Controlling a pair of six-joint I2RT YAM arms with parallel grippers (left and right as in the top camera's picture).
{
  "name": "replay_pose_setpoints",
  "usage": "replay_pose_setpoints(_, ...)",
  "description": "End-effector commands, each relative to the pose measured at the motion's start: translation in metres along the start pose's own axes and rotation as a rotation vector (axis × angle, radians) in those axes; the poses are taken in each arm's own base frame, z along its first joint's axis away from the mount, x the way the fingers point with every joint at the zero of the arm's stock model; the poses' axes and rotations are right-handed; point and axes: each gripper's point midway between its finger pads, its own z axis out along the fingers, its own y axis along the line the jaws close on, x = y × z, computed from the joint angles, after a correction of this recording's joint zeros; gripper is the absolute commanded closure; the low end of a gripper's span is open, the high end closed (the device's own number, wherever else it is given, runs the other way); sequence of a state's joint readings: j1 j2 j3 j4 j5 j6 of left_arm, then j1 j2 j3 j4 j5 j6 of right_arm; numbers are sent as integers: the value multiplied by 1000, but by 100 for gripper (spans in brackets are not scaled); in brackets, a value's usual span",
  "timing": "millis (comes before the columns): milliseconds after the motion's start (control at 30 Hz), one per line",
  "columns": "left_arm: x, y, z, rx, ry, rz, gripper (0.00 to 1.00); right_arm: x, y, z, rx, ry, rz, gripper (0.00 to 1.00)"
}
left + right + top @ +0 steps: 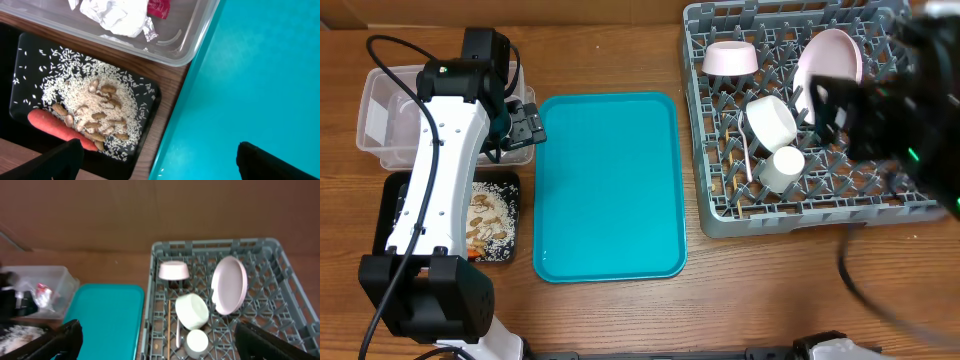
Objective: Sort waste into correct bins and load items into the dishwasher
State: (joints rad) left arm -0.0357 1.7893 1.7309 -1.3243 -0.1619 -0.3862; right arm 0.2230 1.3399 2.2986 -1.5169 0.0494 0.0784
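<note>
We're noting the grey dish rack point(770, 222) sitting at right on the table point(620, 310). The left arm point(440, 170) is stretching along the left side over the clear tub point(192, 47) and black tray point(25, 55), which are sitting one behind the other. The left gripper point(530, 122) is hanging wide open, gripping nothing, beside the teal tray point(610, 180). The right arm point(910, 110) is hovering blurred above the rack, right gripper point(160, 341) spread wide, holding nothing. In the rack a plate point(830, 60) is standing on edge, with back bowl point(730, 58), middle bowl point(770, 120) and cup point(782, 168) near it. Napkin point(117, 15) and red wrapper point(159, 7) are lying in the tub; carrot point(57, 129) and rice point(85, 95) in the black tray.
</note>
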Motion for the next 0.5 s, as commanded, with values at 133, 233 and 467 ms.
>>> replay_pose_setpoints(133,-6,3,-17,7,-52,-19,0,29,-4,-42,-28,-95,7,0)
replay_pose_setpoints(233,-6,3,-17,7,-52,-19,0,47,-6,-44,-35,-137,8,0)
replay_pose_setpoints(467,-6,3,-17,7,-53,-19,0,92,-18,-29,-25,-255,23,0)
